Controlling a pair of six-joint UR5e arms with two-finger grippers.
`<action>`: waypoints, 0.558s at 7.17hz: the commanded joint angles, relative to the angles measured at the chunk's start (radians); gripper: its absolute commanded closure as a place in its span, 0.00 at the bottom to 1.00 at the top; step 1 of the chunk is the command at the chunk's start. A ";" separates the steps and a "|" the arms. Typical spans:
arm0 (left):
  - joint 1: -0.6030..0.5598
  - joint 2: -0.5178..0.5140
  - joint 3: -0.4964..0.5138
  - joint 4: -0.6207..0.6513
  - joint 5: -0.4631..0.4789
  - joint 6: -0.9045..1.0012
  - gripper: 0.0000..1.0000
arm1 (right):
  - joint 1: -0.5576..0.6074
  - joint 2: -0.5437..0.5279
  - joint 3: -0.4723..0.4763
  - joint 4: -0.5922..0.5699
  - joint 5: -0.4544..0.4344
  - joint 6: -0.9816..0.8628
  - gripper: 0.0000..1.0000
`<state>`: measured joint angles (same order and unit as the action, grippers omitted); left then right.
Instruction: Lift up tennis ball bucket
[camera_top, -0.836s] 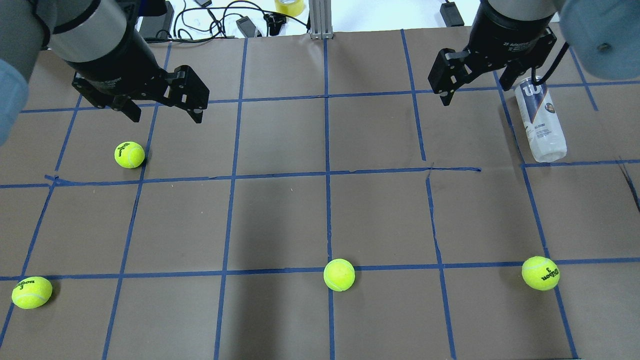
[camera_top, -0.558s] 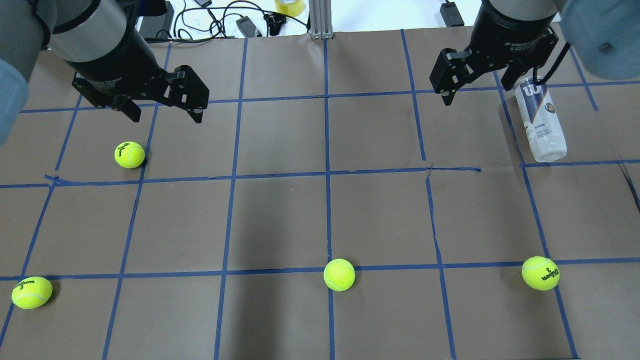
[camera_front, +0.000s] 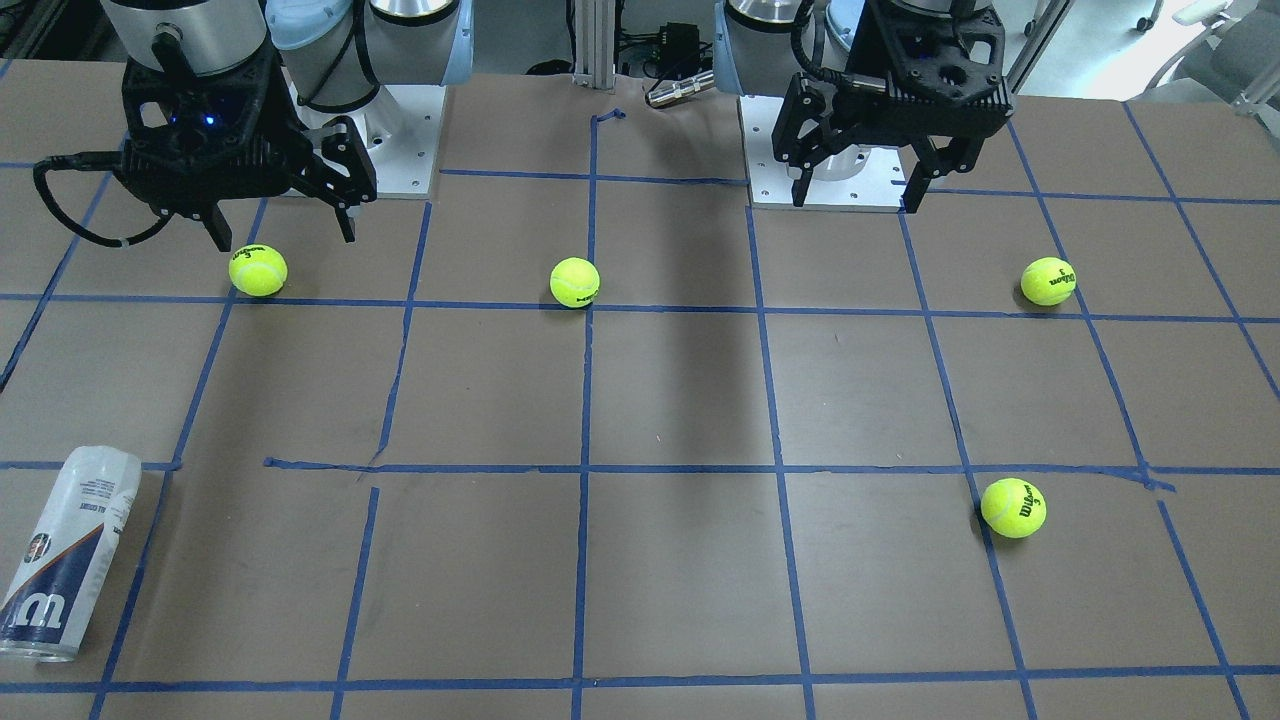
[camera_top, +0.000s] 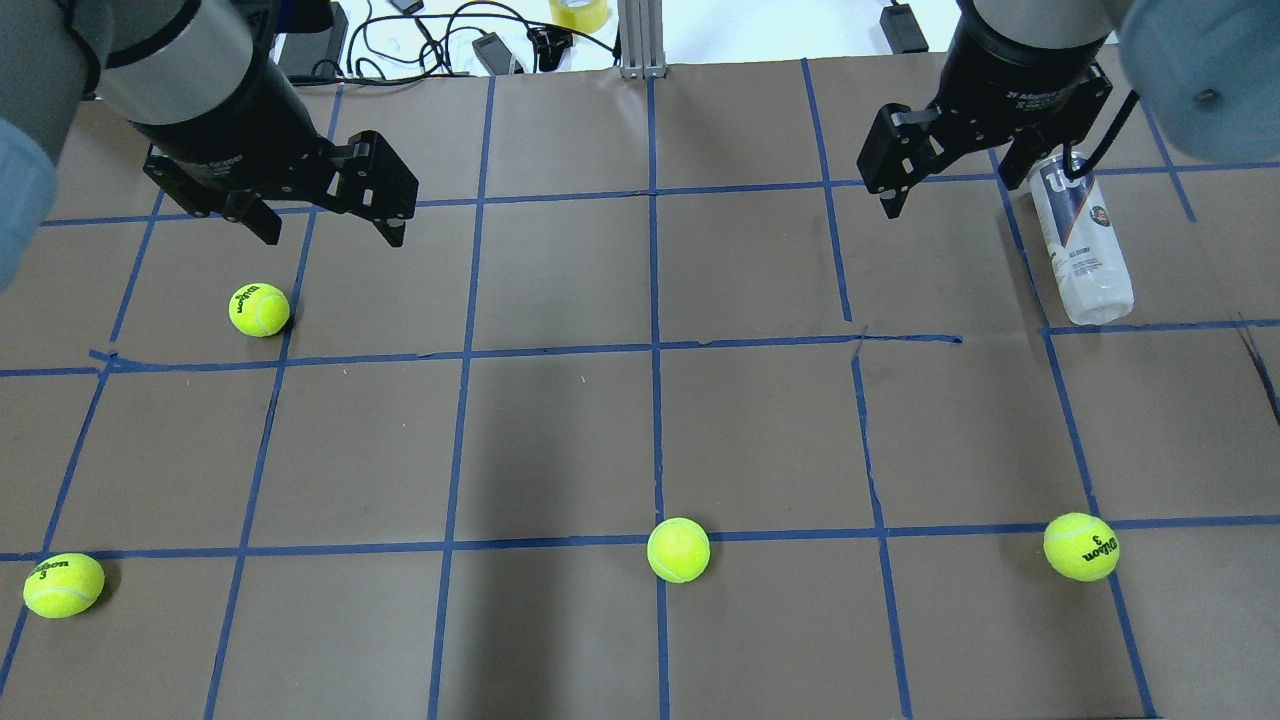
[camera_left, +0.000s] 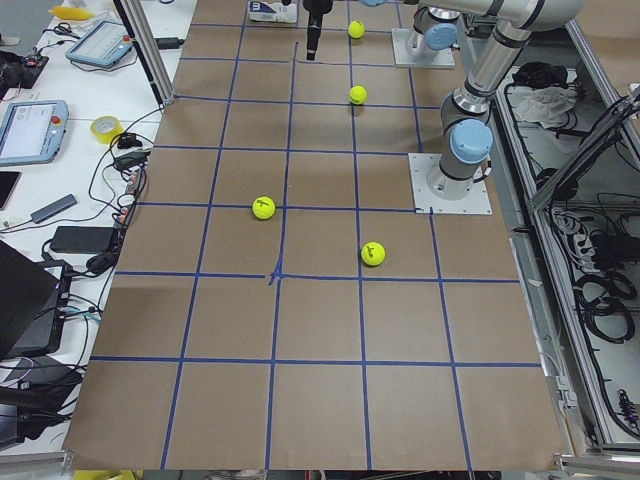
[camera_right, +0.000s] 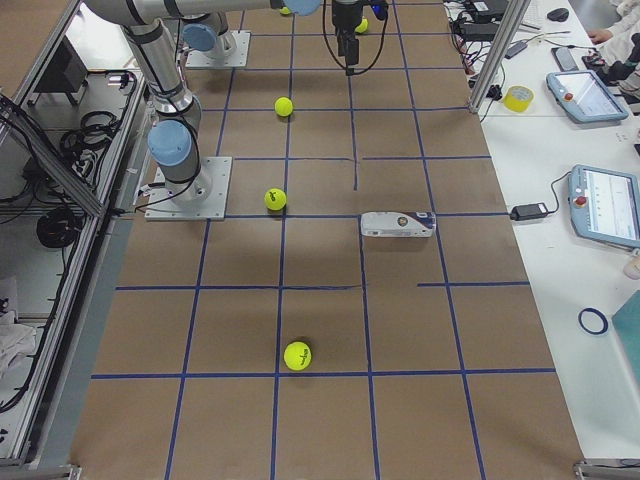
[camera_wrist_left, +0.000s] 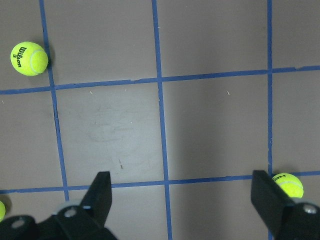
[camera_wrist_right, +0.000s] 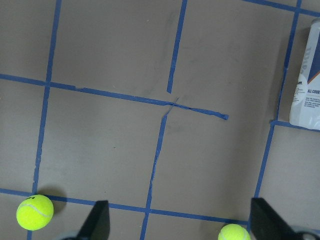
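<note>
The tennis ball bucket is a clear can with a white and navy label, lying on its side at the far right of the table. It also shows in the front view, the right side view and at the right edge of the right wrist view. My right gripper hangs open and empty above the table, nearer to me than the can. It also shows in the front view. My left gripper is open and empty at the far left, and shows in the front view too.
Several yellow-green tennis balls lie on the brown gridded table: one far left, one near left, one near centre, one near right. Cables and a tape roll lie beyond the far edge.
My right gripper has not moved. The left arm, the can and the balls have not moved.
</note>
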<state>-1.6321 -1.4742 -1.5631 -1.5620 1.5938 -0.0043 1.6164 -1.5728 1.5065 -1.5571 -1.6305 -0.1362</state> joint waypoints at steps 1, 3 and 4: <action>0.000 0.000 0.000 -0.001 0.000 0.000 0.00 | -0.001 0.002 0.001 -0.008 -0.006 0.000 0.00; 0.000 0.002 0.000 -0.001 0.000 0.000 0.00 | -0.003 0.002 0.001 -0.008 -0.006 0.003 0.00; 0.000 0.000 0.000 -0.001 0.000 0.000 0.00 | -0.003 0.002 0.001 -0.006 -0.008 0.006 0.00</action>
<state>-1.6322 -1.4735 -1.5631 -1.5631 1.5942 -0.0046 1.6143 -1.5709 1.5078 -1.5641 -1.6370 -0.1334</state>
